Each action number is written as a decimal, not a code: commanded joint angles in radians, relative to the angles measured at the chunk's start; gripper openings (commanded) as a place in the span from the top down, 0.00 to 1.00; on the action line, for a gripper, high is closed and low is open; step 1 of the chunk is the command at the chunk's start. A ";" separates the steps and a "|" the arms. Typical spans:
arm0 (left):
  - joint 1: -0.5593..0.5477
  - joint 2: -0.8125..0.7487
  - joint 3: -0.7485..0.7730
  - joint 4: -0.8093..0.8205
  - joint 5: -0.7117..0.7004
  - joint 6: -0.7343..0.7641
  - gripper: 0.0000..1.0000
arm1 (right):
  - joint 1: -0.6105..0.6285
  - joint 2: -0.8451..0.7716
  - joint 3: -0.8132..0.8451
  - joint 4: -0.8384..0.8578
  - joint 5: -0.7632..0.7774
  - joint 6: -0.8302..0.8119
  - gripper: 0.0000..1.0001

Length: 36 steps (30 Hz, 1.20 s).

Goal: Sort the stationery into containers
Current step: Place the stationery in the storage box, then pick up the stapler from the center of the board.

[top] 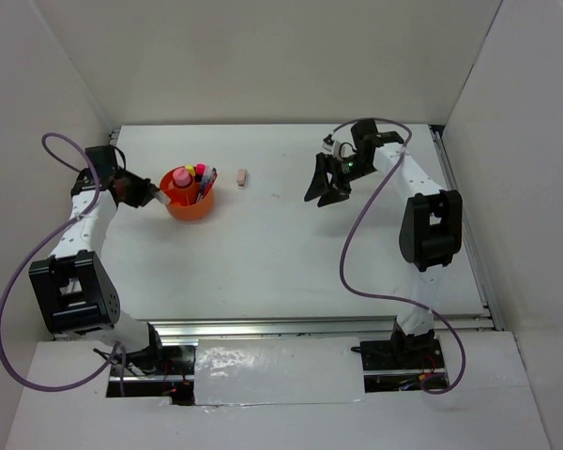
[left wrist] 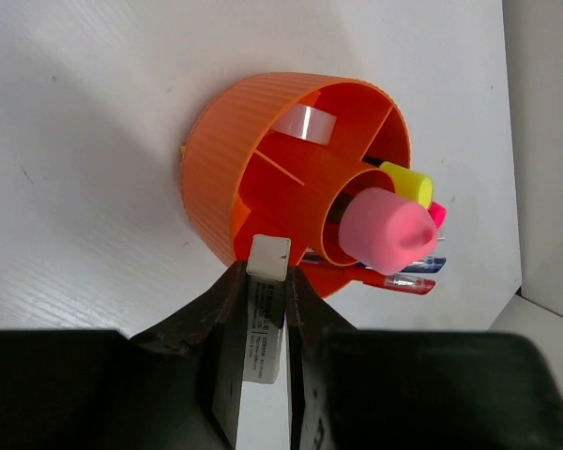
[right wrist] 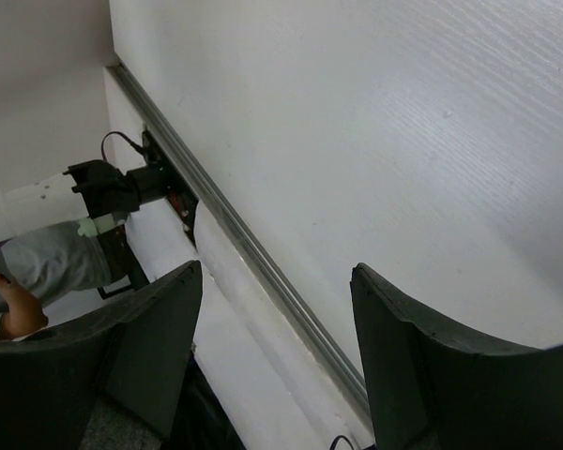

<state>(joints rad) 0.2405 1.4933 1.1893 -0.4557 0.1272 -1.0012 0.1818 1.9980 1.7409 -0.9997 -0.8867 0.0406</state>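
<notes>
The round orange tub (left wrist: 211, 169) (top: 186, 212) stands at the table's left. Its compartments hold a clear tape ring (left wrist: 310, 122), a pink-capped glue stick (left wrist: 387, 230), a yellow highlighter (left wrist: 408, 180), a pink highlighter (left wrist: 436, 214), a red pen (left wrist: 394, 279) and a blue pen (left wrist: 424, 264). My left gripper (left wrist: 267, 272) (top: 155, 197) is shut on a white eraser in a printed sleeve (left wrist: 266, 319), whose tip is at the tub's near rim. A small beige eraser (top: 242, 176) lies loose right of the tub. My right gripper (right wrist: 277, 272) (top: 327, 192) hangs open and empty over the table's right side.
A metal rail (right wrist: 253, 253) runs along the table's edge in the right wrist view. White walls (top: 66, 84) close in the table on the left, back and right. A purple cable (top: 357, 234) loops from the right arm over the table.
</notes>
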 commanded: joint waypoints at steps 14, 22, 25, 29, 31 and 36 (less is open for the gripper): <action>-0.056 0.130 0.127 0.003 -0.055 -0.056 0.68 | 0.001 0.021 0.043 -0.027 -0.011 -0.016 0.29; -0.066 0.134 0.147 0.006 -0.067 -0.045 0.40 | 0.001 0.027 0.054 -0.027 -0.003 -0.016 0.29; -0.070 0.131 0.173 0.008 -0.058 -0.024 0.38 | -0.001 0.031 0.065 -0.028 -0.001 -0.013 0.29; -0.092 0.075 0.283 0.055 -0.054 0.139 0.49 | 0.001 0.013 0.055 -0.010 0.032 -0.016 0.29; -0.192 0.048 0.381 0.080 -0.121 0.337 0.54 | -0.008 0.002 0.039 0.004 0.046 -0.018 0.29; -0.452 0.109 0.578 0.045 -0.274 0.657 0.55 | -0.047 0.001 0.026 -0.008 0.040 -0.028 0.30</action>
<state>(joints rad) -0.0811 1.6157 1.6634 -0.4271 -0.0685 -0.6125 0.1661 2.0212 1.7611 -1.0107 -0.8497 0.0307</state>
